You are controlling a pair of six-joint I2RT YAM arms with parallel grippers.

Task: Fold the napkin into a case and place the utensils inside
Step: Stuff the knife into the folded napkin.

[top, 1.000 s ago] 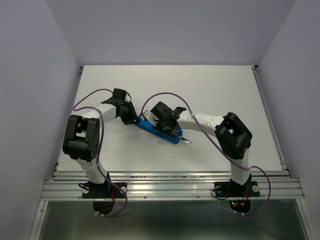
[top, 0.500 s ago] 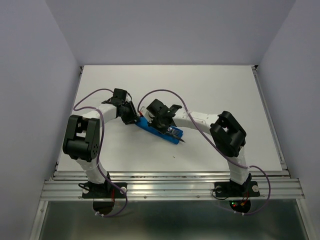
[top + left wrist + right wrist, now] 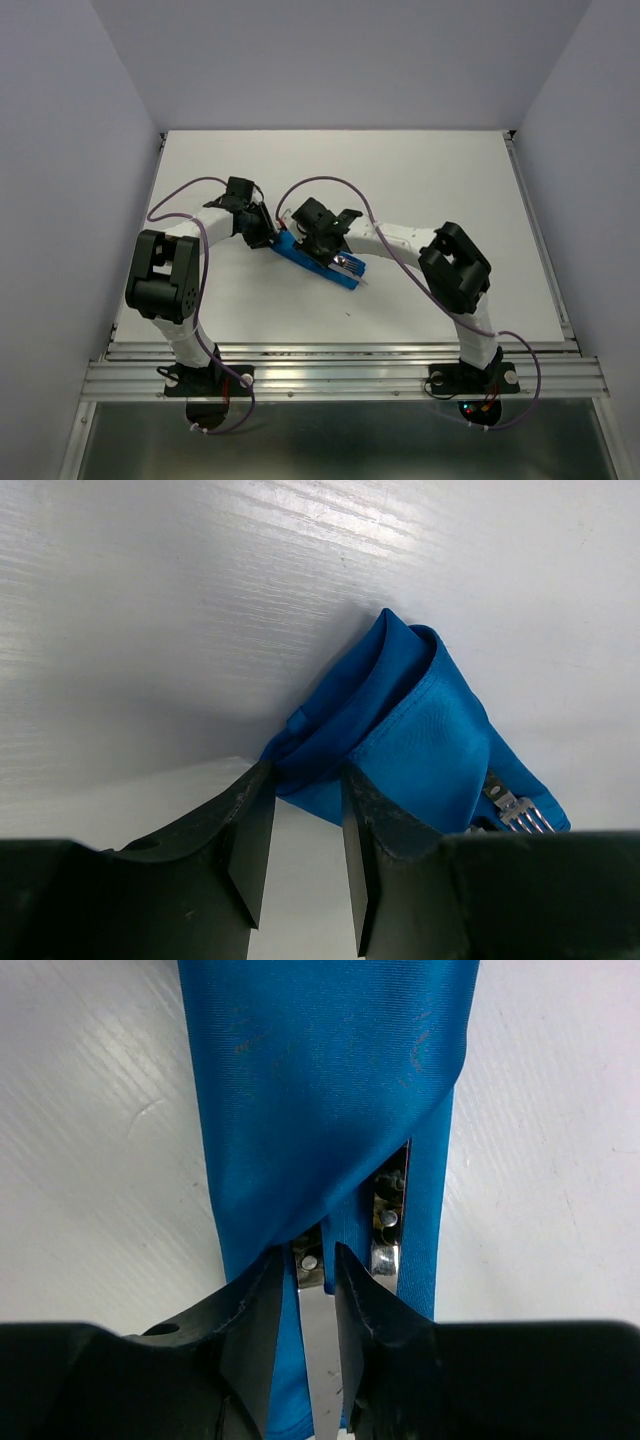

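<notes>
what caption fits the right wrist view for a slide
Right gripper at the mouth of the folded blue napkin, utensils tucked inside, one between its jaws

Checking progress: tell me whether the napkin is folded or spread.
Folded: the napkin is a narrow strip, its layers overlapping in the right wrist view, with utensils showing in the slit between them.

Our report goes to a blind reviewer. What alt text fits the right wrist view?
A folded blue napkin runs up the white table, with silver utensils showing in its slit. At the bottom, the right gripper shows its dark jaws narrowly apart around a strip of silver metal.
</notes>
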